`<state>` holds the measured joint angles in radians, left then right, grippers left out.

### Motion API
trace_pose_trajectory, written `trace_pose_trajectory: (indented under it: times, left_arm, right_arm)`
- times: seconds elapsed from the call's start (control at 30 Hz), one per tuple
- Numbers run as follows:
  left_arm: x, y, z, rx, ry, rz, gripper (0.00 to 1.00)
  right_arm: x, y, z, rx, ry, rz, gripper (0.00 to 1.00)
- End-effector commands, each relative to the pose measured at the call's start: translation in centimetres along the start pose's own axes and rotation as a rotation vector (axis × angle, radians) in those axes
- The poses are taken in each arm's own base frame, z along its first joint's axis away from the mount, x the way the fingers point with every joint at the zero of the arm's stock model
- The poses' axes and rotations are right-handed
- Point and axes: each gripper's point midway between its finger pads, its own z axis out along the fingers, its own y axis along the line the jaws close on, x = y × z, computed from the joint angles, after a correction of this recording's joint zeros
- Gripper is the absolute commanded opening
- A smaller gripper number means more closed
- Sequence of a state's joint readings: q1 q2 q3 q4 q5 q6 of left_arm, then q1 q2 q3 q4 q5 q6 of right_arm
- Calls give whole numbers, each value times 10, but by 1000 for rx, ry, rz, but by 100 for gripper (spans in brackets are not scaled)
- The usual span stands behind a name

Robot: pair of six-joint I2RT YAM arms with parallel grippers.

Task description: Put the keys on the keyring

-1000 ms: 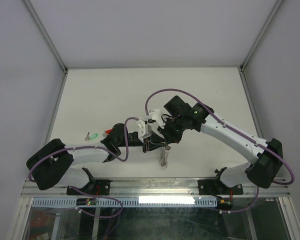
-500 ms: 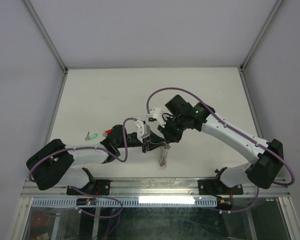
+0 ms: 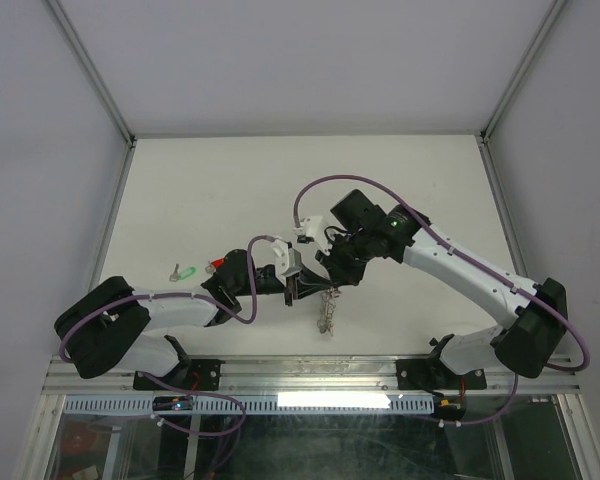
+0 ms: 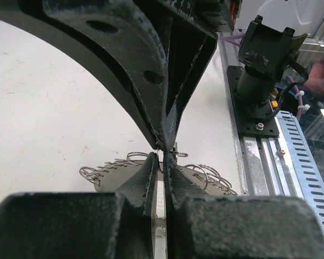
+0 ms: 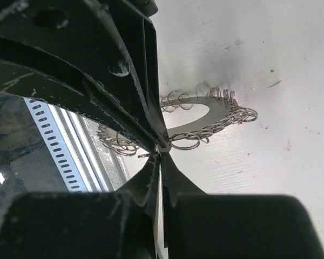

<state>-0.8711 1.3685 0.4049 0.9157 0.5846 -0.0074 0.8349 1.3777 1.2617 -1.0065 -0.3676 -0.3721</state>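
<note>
Nearest, along the table's front edge, runs the aluminium rail (image 3: 320,372) that carries both arm bases. Just beyond it, over the near middle of the white table (image 3: 400,170), the keyring (image 3: 327,312) shows to the overhead camera as a thin silvery strip, edge-on. It sits just on the near side of the spot where the two arms meet. In the right wrist view its flat grey plate and large hole are tilted, the rim is fringed with small wire loops, and its shadow falls on the table beneath. The right gripper (image 3: 330,282) reaches in from the far right. Its fingers (image 5: 175,178) are pressed together and pinch one wire loop of that fringe at their very tips. The left gripper (image 3: 305,292) comes in from the left and meets it tip to tip. Its fingers (image 4: 143,178) are drawn in to a hairline slit, with a loop of the fringe lying right at their ends. From this angle that loop seems caught between them, though the view is too tight to be sure. Farther left, well apart from the ring, a green-headed key (image 3: 185,271) lies flat on the table. A red-headed key (image 3: 217,264) lies just beside the left arm's wrist, partly hidden by it.
</note>
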Motion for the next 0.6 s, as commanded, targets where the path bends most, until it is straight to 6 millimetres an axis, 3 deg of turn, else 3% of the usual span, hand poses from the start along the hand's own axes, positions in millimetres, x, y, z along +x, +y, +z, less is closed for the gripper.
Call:
trace_pose_trajectory:
  times: [0.0,0.2,0.4,0.57]
  left_arm:
    - [-9,-4,5,32,-19,26,0]
    - [-9,-2,3,11,-17,21,0]
    - [-14,-1,-3,-28,-78,-1,0]
    - [-14,-4,-8,-34,-122,-41,0]
  right_arm:
    - [-29,0,-17,21,-139,-37,0]
    - [-30,0,-19,27,-151,-34,0]
    - [-34,0,-28,46,-218,-15,24]
    - [-38,-7,-41,86,-326,60,34]
